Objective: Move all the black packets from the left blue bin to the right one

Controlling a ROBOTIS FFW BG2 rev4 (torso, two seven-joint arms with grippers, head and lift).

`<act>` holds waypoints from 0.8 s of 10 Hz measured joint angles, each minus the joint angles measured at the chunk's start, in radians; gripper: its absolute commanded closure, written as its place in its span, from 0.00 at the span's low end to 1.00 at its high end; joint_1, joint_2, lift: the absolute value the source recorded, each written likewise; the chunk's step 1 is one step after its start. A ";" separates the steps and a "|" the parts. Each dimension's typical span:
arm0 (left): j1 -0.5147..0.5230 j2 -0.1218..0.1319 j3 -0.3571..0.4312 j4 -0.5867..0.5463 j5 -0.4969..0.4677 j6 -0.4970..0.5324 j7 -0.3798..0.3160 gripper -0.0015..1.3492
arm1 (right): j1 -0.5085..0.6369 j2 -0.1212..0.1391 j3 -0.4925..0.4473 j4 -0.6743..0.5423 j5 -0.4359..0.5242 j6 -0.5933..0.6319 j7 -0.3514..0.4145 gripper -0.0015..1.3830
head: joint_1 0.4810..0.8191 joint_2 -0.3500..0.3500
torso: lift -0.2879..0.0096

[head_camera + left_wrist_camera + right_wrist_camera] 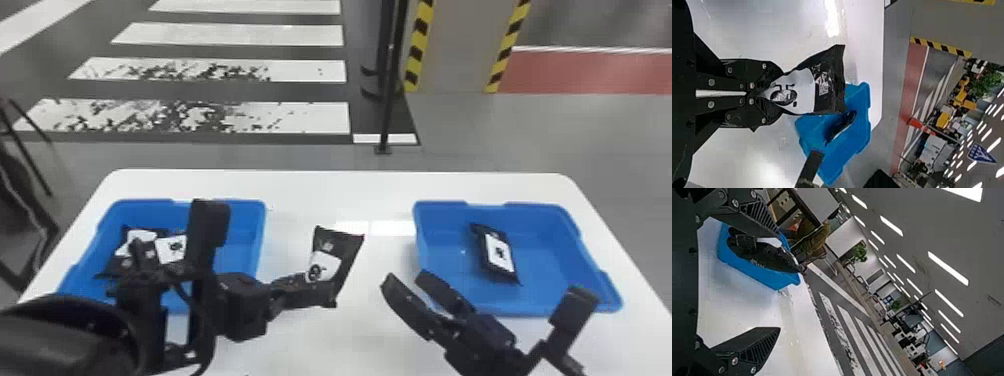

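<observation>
My left gripper [320,292] is between the bins in the head view, shut on a black packet [345,255] with a white label, held above the table. The left wrist view shows my left gripper [777,94] pinching the lower end of that packet [828,86]. To its right, my right gripper [402,285] stands open near the right bin's near left corner; in the right wrist view my right gripper [773,282] has widely parted fingers. Several black packets [172,248] lie in the left blue bin [240,204], partly behind my left arm. One packet [499,254] lies in the right blue bin [550,212].
Both bins stand on a white table [340,190]. My left arm reaches across the left bin's near side. Beyond the table's far edge, a black pole [387,100] rises from the floor.
</observation>
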 measured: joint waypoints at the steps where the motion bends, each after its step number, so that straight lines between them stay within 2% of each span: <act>1: -0.010 0.004 -0.030 0.000 0.020 -0.004 0.000 0.90 | -0.022 -0.009 0.017 0.014 -0.016 0.006 -0.001 0.14 | 0.63 0.43 | 0.50; 5: -0.033 0.016 -0.112 0.000 0.093 -0.002 0.000 0.90 | -0.094 -0.037 0.077 0.044 -0.097 0.008 -0.027 0.16 | 0.63 0.39 | 0.50; 6: -0.037 0.017 -0.126 0.000 0.103 -0.001 0.001 0.90 | -0.107 -0.042 0.093 0.057 -0.118 0.008 -0.029 0.53 | 0.63 0.38 | 0.50; 7: -0.039 0.018 -0.132 0.000 0.109 -0.001 0.002 0.90 | -0.116 -0.043 0.099 0.072 -0.133 0.008 -0.031 0.81 | 0.63 0.38 | 0.50; 8: -0.039 0.019 -0.133 0.000 0.112 -0.001 0.002 0.90 | -0.120 -0.043 0.100 0.081 -0.141 0.005 -0.039 0.88 | 0.63 0.37 | 0.50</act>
